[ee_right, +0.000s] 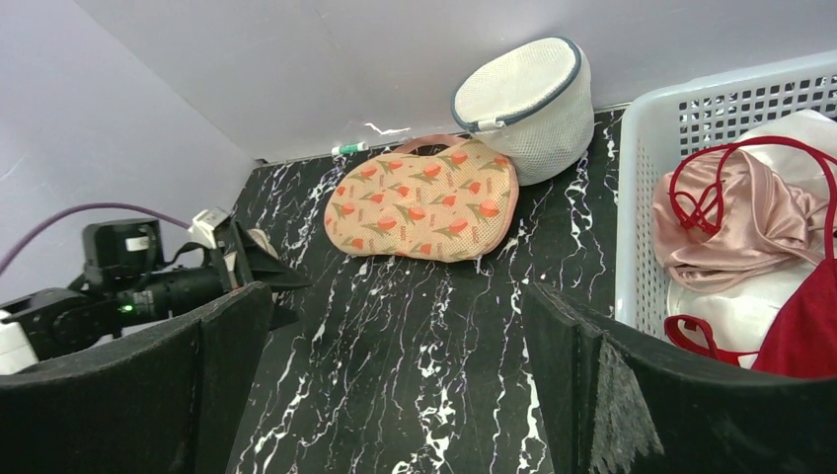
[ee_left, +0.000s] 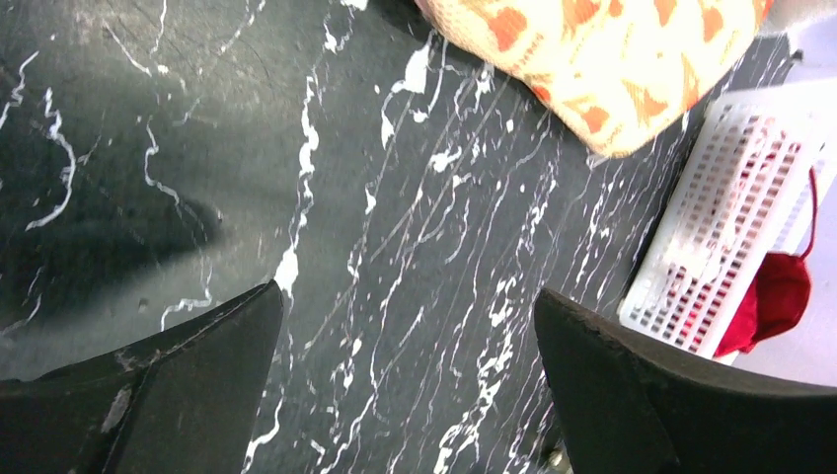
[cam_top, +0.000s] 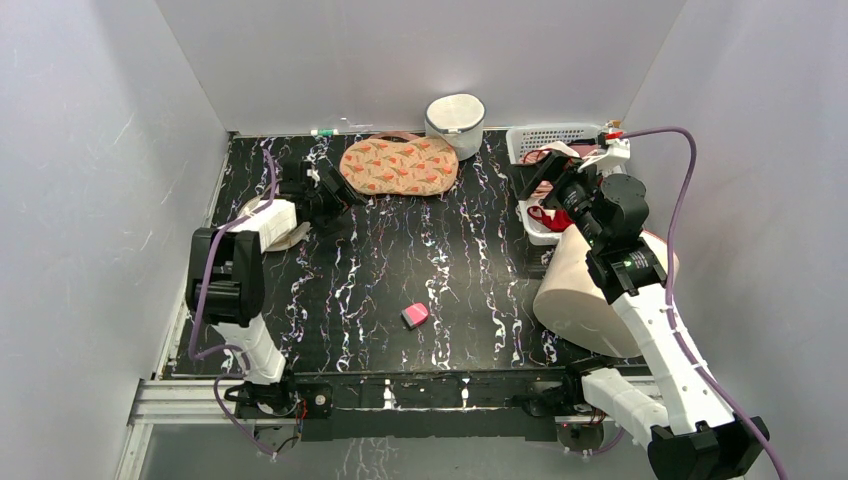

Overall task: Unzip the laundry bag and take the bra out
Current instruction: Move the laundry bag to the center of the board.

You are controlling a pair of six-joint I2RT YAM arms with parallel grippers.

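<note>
The laundry bag (cam_top: 398, 166) lies flat at the back middle of the table, peach with a red-orange leaf print, its loop strap (ee_right: 424, 144) towards the wall. It looks closed. It also shows in the right wrist view (ee_right: 424, 200) and the left wrist view (ee_left: 602, 59). The pale pink satin bra (ee_right: 735, 219) lies in the white basket (ee_right: 640, 197) under thin red straps. My left gripper (cam_top: 335, 195) is open and empty just left of the bag, and the left wrist view (ee_left: 409, 292) shows bare table between its fingers. My right gripper (cam_top: 540, 180) is open and empty beside the basket (cam_top: 545, 140); it also shows in the right wrist view (ee_right: 397, 296).
A white cylindrical mesh bag (cam_top: 455, 122) stands right behind the laundry bag. A dark red garment (ee_right: 804, 326) lies in the basket. A cream round pouch (cam_top: 590, 290) lies under my right arm. A small pink object (cam_top: 415, 316) sits near the table's front middle.
</note>
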